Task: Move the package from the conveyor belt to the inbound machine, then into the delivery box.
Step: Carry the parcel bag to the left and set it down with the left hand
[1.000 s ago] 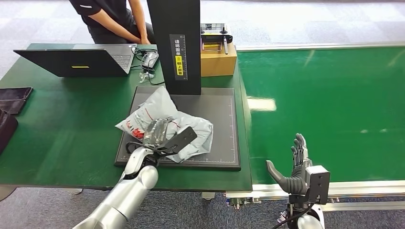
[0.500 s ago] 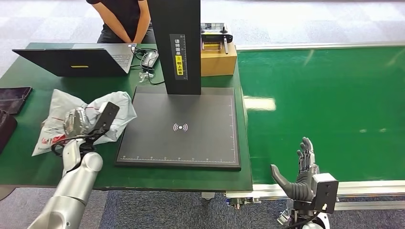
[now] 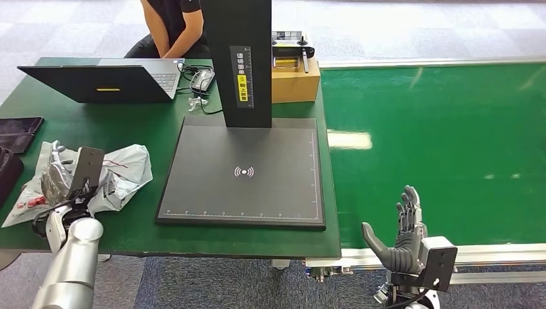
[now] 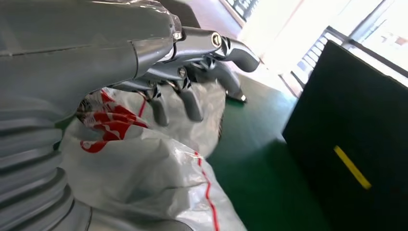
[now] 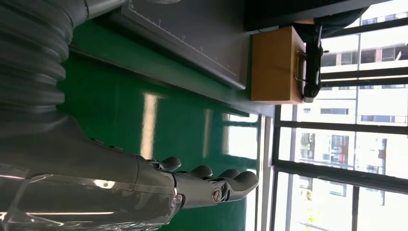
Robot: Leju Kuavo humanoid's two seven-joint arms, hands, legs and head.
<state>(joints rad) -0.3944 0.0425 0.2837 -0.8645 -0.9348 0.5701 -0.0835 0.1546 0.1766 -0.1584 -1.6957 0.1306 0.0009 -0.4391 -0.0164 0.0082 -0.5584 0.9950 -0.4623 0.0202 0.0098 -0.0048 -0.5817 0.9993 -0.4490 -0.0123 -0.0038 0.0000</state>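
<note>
The package [image 3: 122, 170], a crumpled grey-white plastic mailing bag with red print, is being released by the left hand [image 3: 61, 180] over the left part of the green bench [image 3: 96, 122], well to the left of the inbound machine. In the left wrist view the fingers [image 4: 190, 103] are seen reaching out over the wrinkled plastic of the package [image 4: 144, 173], with the thumb over the top of the bag. Whether the bag's lower edge touches the bench cannot be told.

The inbound machine is made up of a flat dark scanning plate [image 3: 277, 187], marked with a white wireless symbol and ruler lines along its edges, and a black upright column [image 3: 238, 58] at its far side bearing a label with yellow marks. Nothing is seen lying on the plate.

The right hand [image 3: 399, 235] is held open near the front rail of the green conveyor belt [image 3: 438, 135], its fingers straight and apart and the thumb spread to the side, with nothing in it. In the right wrist view the fingers [image 5: 216, 180] are seen stretched out above the belt.

Behind the plate, a brown cardboard box [image 3: 295, 80] with a black device on top is set beside the column. An open black laptop [image 3: 103, 80] stands at the far left of the bench, and a person [image 3: 170, 26] in dark clothes is seated behind it.
</note>
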